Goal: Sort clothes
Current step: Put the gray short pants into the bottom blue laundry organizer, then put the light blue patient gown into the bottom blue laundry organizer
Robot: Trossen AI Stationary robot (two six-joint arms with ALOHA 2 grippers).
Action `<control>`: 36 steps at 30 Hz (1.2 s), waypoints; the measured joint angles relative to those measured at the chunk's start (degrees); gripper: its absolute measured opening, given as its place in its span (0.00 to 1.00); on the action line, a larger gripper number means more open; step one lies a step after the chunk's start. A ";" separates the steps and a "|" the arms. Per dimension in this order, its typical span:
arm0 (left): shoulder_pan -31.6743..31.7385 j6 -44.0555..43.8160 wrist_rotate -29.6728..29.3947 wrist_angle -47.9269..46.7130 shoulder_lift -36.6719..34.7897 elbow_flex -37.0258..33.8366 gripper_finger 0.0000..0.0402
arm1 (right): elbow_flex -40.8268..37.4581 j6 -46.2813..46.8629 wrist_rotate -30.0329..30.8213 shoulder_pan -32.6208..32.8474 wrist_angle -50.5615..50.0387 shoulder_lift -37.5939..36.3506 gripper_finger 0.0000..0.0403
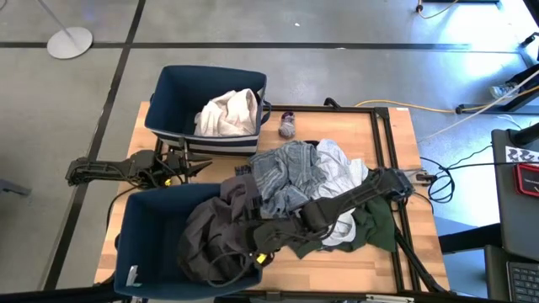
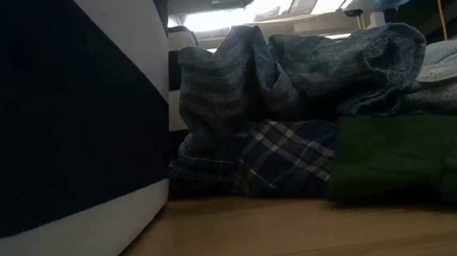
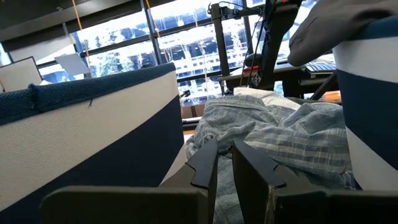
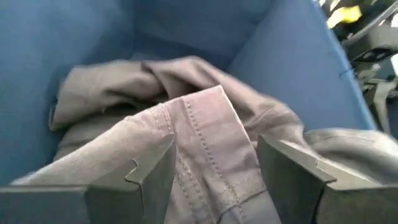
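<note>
A dark grey garment [image 1: 206,240] lies partly in the near navy bin [image 1: 135,220] and drapes over its right rim. My right gripper [image 1: 246,252] hovers over it, open, its fingers on either side of a stitched fold [image 4: 202,134]. A pile at the table's middle holds a grey-blue striped garment [image 1: 286,168], a white one [image 1: 341,172], a dark green one [image 1: 379,227] and a blue plaid one [image 2: 270,158]. A white garment [image 1: 227,111] lies in the far bin [image 1: 168,93]. A small sock [image 1: 288,126] rests on the table. My left gripper [image 1: 202,168] waits slightly open between the bins. My right gripper stands slanting down from the table's right, its open fingers [image 4: 155,171] on both sides of the dark grey garment's stitched fold [image 4: 208,155]. Whether the fingers touch the cloth I cannot tell. The garment rests in the bin.
The two navy bins fill the table's left half, with my left gripper [image 3: 224,165] in the gap between them. A black frame [image 1: 383,135] runs along the table's right side. Bare wood shows at the near edge [image 2: 256,243].
</note>
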 joint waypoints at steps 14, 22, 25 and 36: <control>0.00 -0.19 0.00 0.01 0.00 0.00 0.10 | 0.06 8.61 14.66 5.81 -10.38 -10.32 0.56; -0.02 -0.26 0.00 0.00 0.01 0.00 0.10 | 0.00 35.06 17.85 7.22 -40.01 -10.87 0.56; 0.00 -0.26 0.00 0.00 0.01 0.00 0.10 | -2.16 45.92 18.44 7.03 -49.44 -10.89 0.56; -0.01 -0.10 0.01 -0.03 0.01 0.00 0.10 | -16.89 49.75 21.78 5.40 -49.88 -13.55 0.56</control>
